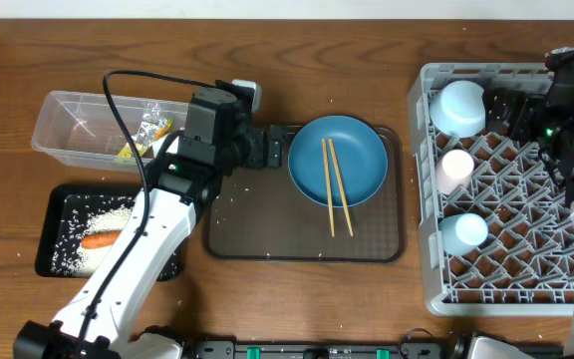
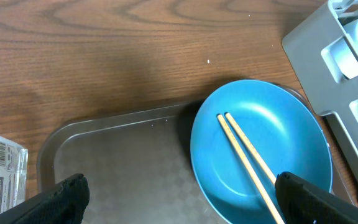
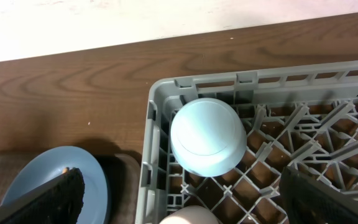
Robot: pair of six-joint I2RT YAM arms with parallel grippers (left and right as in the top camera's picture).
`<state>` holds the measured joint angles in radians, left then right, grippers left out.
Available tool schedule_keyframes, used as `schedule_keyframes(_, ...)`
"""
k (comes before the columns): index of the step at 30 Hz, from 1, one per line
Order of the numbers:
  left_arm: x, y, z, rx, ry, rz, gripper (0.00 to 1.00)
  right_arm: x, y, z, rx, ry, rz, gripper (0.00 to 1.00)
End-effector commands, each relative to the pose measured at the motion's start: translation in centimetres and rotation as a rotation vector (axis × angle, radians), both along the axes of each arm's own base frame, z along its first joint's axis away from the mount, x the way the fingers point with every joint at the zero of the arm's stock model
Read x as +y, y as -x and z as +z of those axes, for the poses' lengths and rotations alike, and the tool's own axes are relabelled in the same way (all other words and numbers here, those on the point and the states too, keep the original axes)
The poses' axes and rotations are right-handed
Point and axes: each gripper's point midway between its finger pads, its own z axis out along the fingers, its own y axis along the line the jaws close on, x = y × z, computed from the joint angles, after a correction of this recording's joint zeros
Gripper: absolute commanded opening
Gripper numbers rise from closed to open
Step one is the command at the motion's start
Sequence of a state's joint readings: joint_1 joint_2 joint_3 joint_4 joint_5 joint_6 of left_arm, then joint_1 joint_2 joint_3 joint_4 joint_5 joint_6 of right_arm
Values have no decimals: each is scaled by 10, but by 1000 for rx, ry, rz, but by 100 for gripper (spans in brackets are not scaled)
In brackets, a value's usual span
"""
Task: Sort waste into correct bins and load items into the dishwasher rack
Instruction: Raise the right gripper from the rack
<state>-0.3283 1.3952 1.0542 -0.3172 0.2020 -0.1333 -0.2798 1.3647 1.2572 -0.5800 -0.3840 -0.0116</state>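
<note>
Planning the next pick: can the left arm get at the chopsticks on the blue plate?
Probably yes. The left pincer hangs open right beside the plate, and the chopsticks lie bare across it, nothing on top.

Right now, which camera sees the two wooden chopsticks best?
Overhead: both wooden chopsticks show whole, resting across the round blue plate. The left wrist view cuts off their lower ends; the right wrist view shows barely a tip.

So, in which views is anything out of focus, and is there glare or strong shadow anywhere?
Left wrist view: the black left fingers at the bottom corners are blurred, while the large round blue plate and two wooden chopsticks are sharp. Right wrist view: the right fingers are blurred too; the upturned light blue bowl is sharp. Overhead view: everything sharp, light even, shadows soft.
</note>
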Motion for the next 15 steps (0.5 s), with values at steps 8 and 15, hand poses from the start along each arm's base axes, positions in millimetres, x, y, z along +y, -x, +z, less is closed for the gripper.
schedule_keyframes(8,4,-2,3,-15,-5,13,98,0,0,3,-7,9,-1,99)
schedule_keyframes(15,4,-2,3,-16,-5,12,98,54,33,-9,206,-451,30,99)
